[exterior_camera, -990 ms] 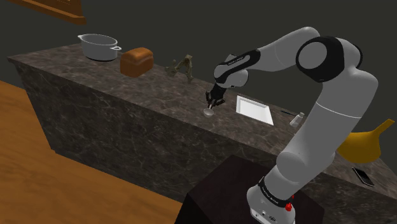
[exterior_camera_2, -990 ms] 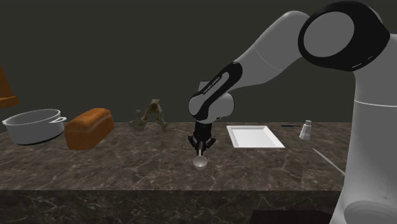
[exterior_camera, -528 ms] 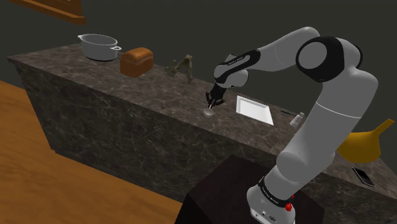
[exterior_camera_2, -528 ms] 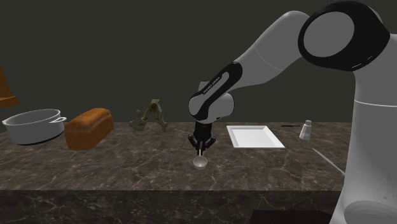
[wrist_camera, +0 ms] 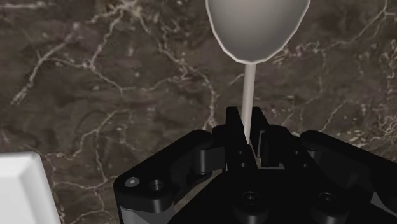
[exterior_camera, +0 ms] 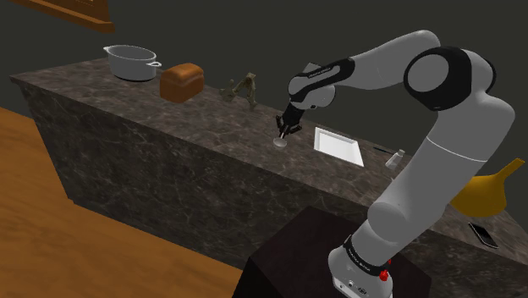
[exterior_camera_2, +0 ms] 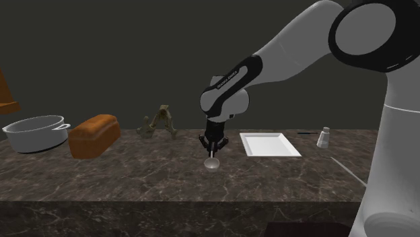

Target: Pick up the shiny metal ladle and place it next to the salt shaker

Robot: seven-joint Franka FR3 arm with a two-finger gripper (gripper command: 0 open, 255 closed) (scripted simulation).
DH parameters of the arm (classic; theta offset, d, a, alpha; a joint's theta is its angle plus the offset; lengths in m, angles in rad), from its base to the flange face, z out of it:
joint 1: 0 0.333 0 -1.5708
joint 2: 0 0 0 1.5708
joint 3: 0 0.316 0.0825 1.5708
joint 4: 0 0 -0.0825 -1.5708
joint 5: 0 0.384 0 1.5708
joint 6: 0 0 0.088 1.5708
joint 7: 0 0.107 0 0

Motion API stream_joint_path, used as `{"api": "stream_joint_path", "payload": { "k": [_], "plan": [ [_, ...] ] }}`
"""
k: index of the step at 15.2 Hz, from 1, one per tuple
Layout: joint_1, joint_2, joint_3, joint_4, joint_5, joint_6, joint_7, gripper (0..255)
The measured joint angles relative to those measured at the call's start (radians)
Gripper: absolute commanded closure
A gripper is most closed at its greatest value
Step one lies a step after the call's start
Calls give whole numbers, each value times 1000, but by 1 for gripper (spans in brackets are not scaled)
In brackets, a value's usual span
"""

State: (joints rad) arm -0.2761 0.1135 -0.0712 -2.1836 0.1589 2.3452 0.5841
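The ladle (exterior_camera_2: 212, 163) is pale grey, with a round bowl and a thin straight handle. It hangs bowl-down just over the dark marble counter (exterior_camera_2: 134, 175). My gripper (exterior_camera_2: 211, 146) is shut on the handle, and in the wrist view the fingers (wrist_camera: 235, 124) clasp the thin stem while the ladle bowl (wrist_camera: 257, 25) sticks out beyond them. In the shoulder view the gripper (exterior_camera: 283, 129) holds the ladle (exterior_camera: 280, 143) just left of a white tray. The salt shaker (exterior_camera_2: 324, 138), small and white, stands beyond the tray toward the second exterior view's right; in the shoulder view the shaker (exterior_camera: 395, 158) is near the arm.
A white rectangular tray (exterior_camera_2: 269, 144) lies between the ladle and the shaker. Farther along the counter stand a forked wooden object (exterior_camera_2: 159, 124), a bread loaf (exterior_camera_2: 94, 134) and a grey pot (exterior_camera_2: 33, 132). A yellow funnel shape (exterior_camera: 486, 190) and a phone (exterior_camera: 482, 234) sit near the arm's base.
The gripper has risen a little with the ladle in it, and the bowl has come up from the counter. The forearm has lifted too.
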Motion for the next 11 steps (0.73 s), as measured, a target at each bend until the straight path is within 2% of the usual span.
{"api": "stream_joint_path", "payload": {
  "k": [11],
  "plan": [
    [1, -75, -3, 59, -23, -133, 27, 255]
  ]
}}
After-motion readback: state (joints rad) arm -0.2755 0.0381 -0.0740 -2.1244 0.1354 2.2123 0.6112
